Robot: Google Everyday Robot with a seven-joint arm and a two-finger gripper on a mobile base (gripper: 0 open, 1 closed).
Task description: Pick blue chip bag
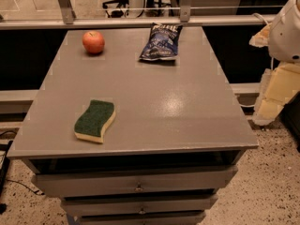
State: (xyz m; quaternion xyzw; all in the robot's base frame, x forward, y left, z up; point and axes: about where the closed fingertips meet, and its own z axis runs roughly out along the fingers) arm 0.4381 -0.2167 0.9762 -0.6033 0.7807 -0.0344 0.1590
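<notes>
The blue chip bag (161, 42) is a crinkled dark-blue foil bag with white lettering. It lies at the far middle of the grey table top (159, 102), near the back edge. My gripper (270, 100) shows as pale cream parts off the table's right edge, below the white arm housing (287, 29). It hangs beside the table, well to the right of the bag and nearer the front, and touches nothing on the table.
A red apple (93, 41) sits at the far left of the table. A green-and-yellow sponge (95, 120) lies at the front left. Drawers (138, 184) are below the top. A metal rail (140, 21) runs behind the table.
</notes>
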